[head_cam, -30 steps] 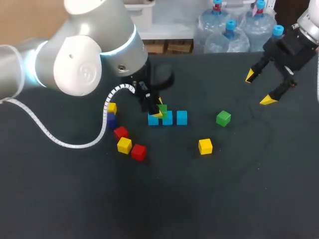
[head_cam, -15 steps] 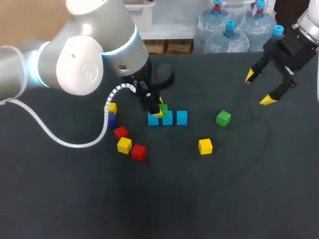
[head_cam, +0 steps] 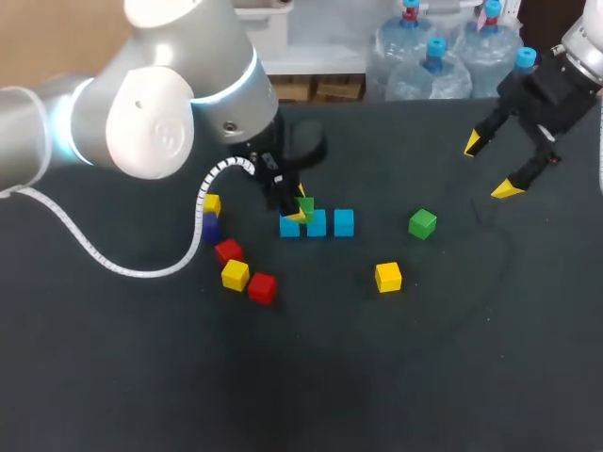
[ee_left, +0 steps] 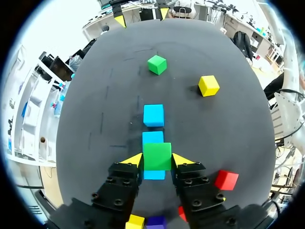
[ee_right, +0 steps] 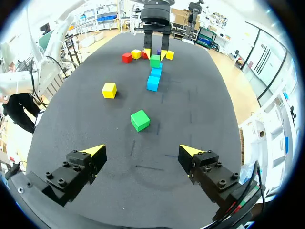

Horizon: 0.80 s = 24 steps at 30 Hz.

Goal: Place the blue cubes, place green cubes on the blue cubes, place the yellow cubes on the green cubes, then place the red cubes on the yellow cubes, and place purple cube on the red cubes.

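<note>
Three blue cubes lie in a row, with the middle one (head_cam: 316,223) between its neighbours. My left gripper (head_cam: 297,209) is shut on a green cube (ee_left: 157,156), held over the gap between the left and middle blue cubes; whether they touch I cannot tell. A second green cube (head_cam: 422,223) lies to the right of the row, with a yellow cube (head_cam: 387,276) nearer the front. My right gripper (head_cam: 488,167) hangs open at the back right, and this green cube (ee_right: 140,119) lies ahead of it.
Left of the row lie a yellow cube (head_cam: 211,204), a dark purple cube (head_cam: 210,227), a red cube (head_cam: 228,250), another yellow cube (head_cam: 235,274) and a second red cube (head_cam: 262,287). My left arm's white cable (head_cam: 104,259) loops over the table.
</note>
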Each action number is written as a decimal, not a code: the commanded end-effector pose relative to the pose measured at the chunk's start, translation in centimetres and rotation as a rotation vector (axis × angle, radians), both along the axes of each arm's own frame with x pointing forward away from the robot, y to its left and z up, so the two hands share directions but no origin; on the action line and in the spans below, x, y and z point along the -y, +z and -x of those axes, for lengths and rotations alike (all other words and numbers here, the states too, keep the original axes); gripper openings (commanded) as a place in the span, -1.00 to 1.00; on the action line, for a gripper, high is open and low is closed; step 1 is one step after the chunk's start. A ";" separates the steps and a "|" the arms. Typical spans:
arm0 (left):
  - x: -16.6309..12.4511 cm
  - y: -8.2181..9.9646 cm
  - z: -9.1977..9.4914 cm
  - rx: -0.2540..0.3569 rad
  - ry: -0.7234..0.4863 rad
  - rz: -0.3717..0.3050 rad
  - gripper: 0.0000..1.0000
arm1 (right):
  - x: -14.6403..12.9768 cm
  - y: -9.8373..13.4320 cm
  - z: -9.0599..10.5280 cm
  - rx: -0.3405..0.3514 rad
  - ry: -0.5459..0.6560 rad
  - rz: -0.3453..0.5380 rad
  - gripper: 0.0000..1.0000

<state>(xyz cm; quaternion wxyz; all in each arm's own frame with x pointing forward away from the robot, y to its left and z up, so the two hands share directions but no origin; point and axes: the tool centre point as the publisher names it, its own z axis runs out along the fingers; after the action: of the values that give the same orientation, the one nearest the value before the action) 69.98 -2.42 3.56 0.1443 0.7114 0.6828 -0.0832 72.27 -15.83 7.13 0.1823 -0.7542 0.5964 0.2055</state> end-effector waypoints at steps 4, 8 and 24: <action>0.2 -0.2 -0.4 -0.007 -0.005 0.001 -1.00 | 0.0 0.0 0.0 0.000 0.001 -0.001 1.00; 0.2 -0.2 -0.5 -0.008 -0.004 0.003 -1.00 | 0.0 0.0 0.0 0.000 0.001 -0.001 1.00; 0.1 -0.4 -0.8 -0.012 0.002 0.002 -1.00 | 0.0 0.0 0.0 0.000 0.001 -0.001 1.00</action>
<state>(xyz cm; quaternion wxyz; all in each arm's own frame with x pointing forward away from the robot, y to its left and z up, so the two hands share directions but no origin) 70.47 -2.55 3.27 0.1434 0.7089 0.6852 -0.0862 72.27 -15.83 7.13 0.1823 -0.7542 0.5964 0.2055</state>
